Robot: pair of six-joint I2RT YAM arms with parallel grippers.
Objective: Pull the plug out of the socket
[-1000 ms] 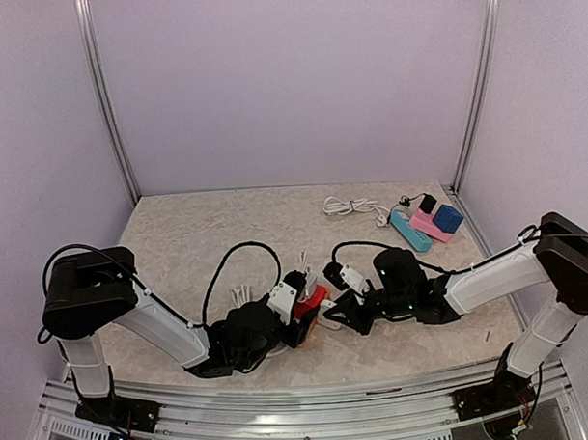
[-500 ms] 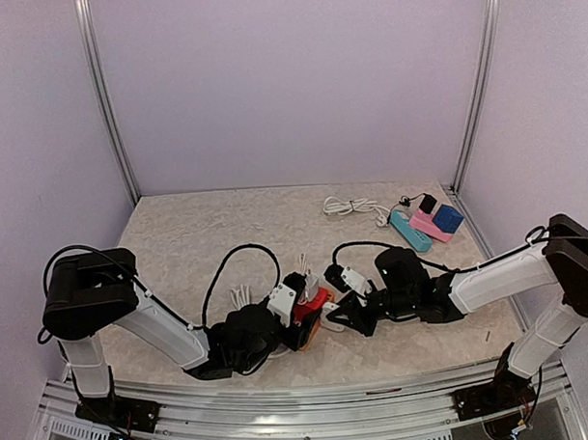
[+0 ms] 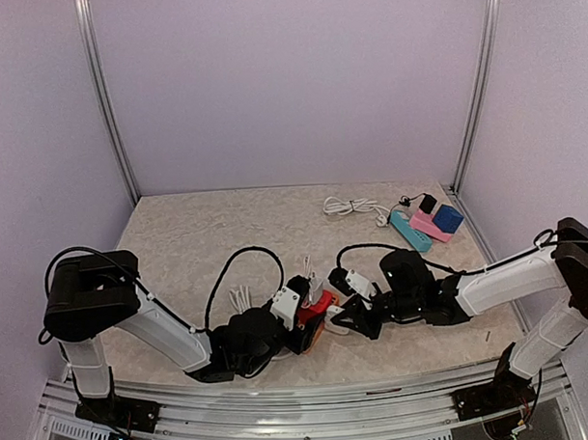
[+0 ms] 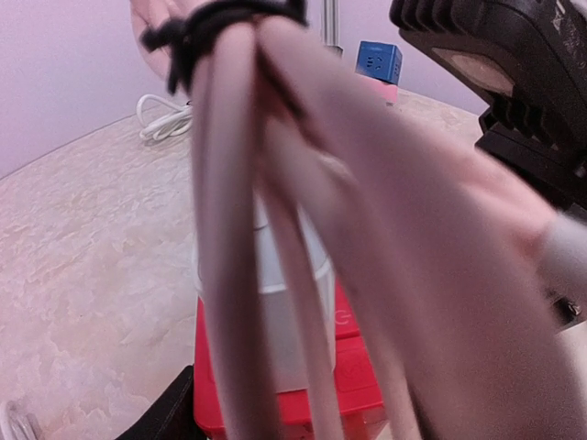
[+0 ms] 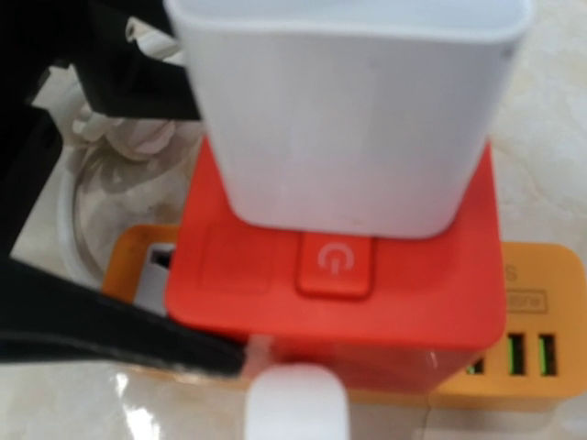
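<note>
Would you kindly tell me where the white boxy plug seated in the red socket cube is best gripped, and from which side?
Take the white boxy plug by its flat, parallel side walls, just above the red socket cube, approaching from the face with the power button. That side looks open, while the bundled white cable probably crowds the other.

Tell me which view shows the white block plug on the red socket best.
Right wrist: the white block plug fills the frame, seated on the red socket. Left wrist shows it partly hidden behind blurred cables; top external shows only a tiny speck.
</note>
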